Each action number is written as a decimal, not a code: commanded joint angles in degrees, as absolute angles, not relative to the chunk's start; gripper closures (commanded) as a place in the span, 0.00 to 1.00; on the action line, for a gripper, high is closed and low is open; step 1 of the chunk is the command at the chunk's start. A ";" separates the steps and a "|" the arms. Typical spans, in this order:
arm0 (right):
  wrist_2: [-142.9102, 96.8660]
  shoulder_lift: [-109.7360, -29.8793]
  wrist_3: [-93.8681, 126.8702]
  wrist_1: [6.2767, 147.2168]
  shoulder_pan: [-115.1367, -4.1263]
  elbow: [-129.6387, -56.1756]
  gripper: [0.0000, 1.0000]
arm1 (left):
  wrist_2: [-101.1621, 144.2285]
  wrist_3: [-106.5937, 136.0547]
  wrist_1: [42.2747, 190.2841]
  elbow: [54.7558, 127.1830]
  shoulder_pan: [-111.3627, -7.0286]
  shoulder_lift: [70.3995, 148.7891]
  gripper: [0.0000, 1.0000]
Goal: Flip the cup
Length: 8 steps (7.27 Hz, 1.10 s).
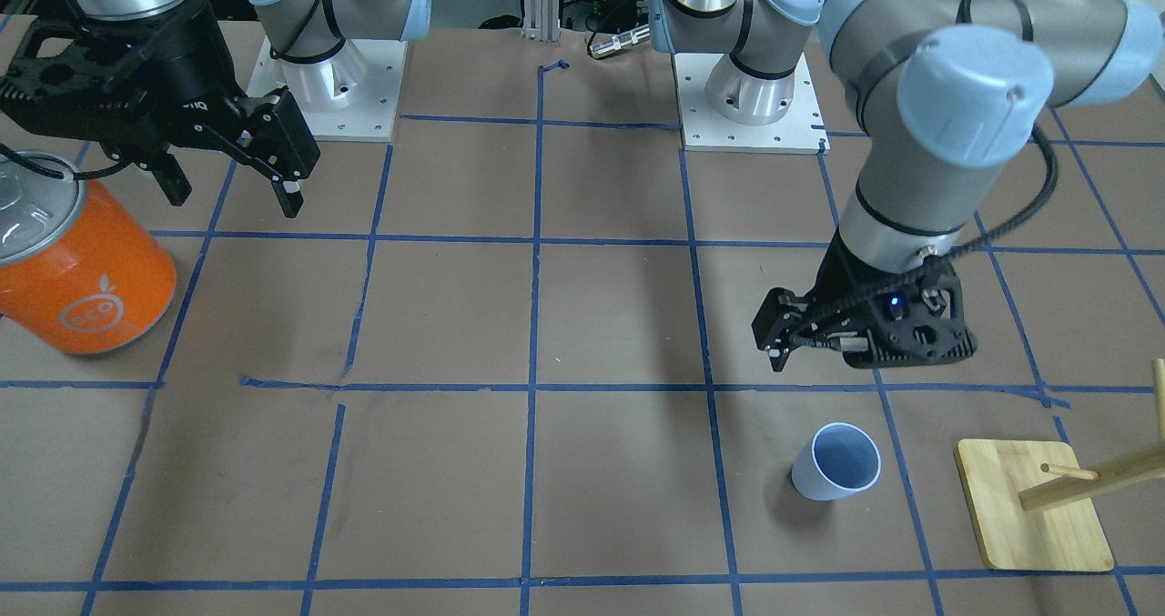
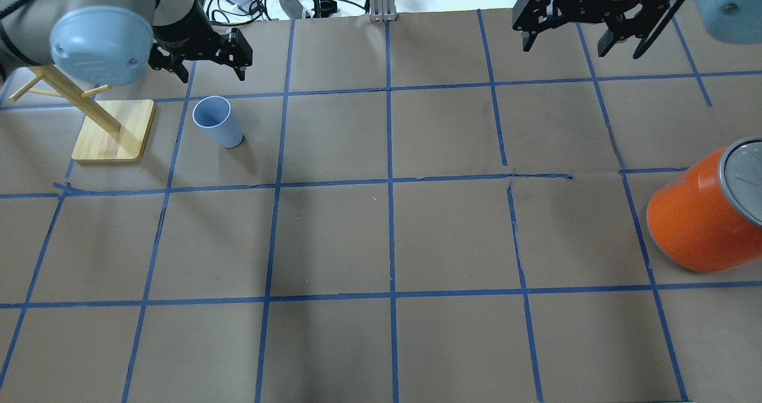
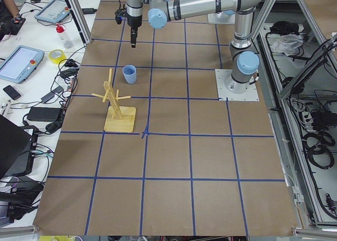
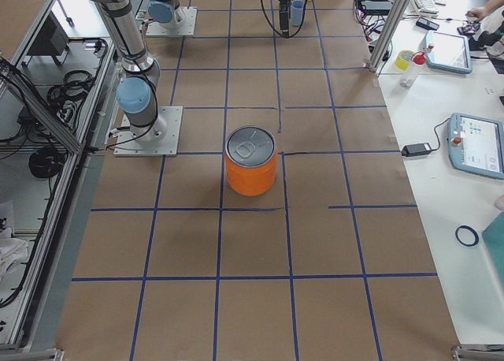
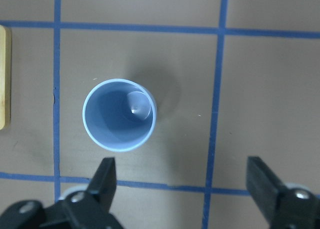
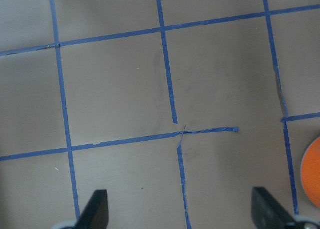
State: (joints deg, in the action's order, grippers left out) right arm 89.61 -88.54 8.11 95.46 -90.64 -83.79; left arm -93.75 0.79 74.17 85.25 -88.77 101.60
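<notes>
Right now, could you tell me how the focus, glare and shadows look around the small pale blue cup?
Left wrist view: the small pale blue plastic tumbler is sharp, a tiny glint on its inner base, a soft shadow to its upper right. Front-facing view: even light, a faint shadow beside it on the brown paper-covered table. Overhead view: beyond the table's far edge, washed-out white.

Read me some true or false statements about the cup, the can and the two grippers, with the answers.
1. The cup stands mouth up. True.
2. The left gripper is shut on the cup. False: it is open and not touching the cup.
3. The can lies on its side. False: it stands upright, silver top up.
4. The cup stands near the wooden rack. True.
5. The right gripper is open and holds nothing. True.
</notes>
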 commanded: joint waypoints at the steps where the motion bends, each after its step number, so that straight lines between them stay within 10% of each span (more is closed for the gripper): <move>1: 89.30 -87.63 8.09 96.41 -90.70 -83.85 0.00 | -93.78 1.40 86.51 80.96 -89.47 94.86 0.00; 8: 89.38 -87.19 6.94 96.33 -90.61 -83.85 0.00 | -93.89 6.59 80.95 82.97 -97.29 92.11 0.00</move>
